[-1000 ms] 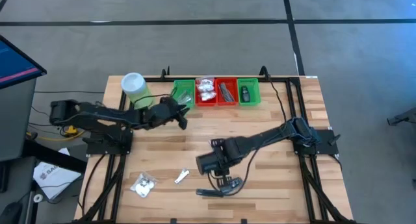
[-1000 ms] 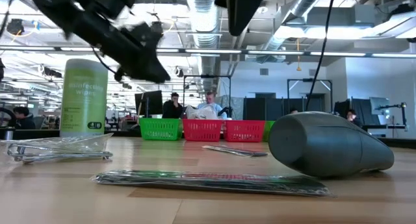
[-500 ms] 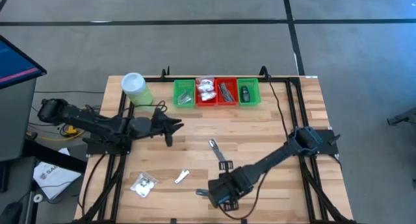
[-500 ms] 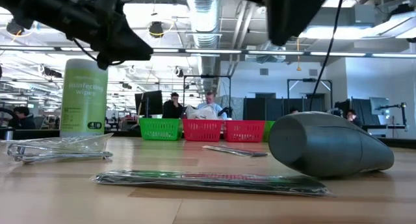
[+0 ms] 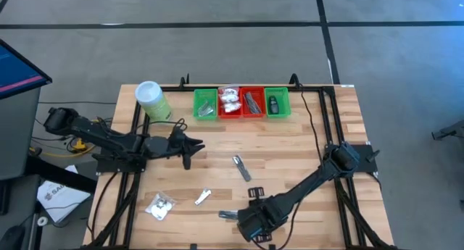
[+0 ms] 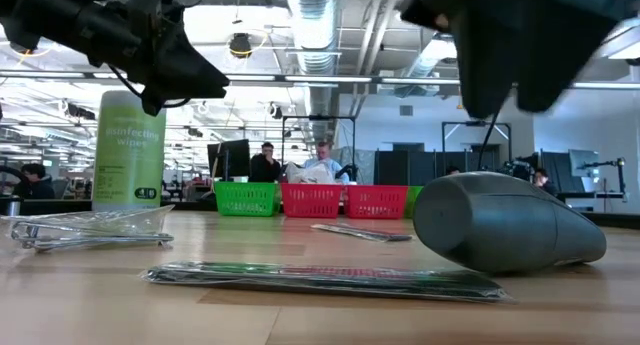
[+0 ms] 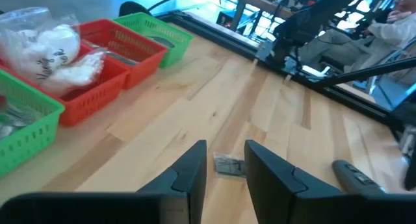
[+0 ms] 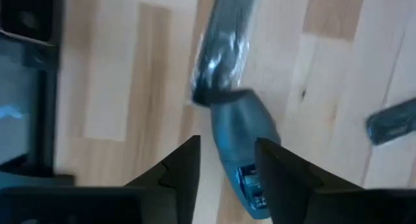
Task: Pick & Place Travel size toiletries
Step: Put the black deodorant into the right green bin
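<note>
Since a second ago the right tool has dropped toward the tabletop's near edge, fingers spread directly over the dark oblong piece, whose long axis runs between them. Left tool, empty and parted, waits nearer the trays.

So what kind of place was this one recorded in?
Probably an open-plan robotics lab or workshop: exposed ceiling ducts, people seated at monitors behind the wooden table, and more framed rigs farther back.
</note>
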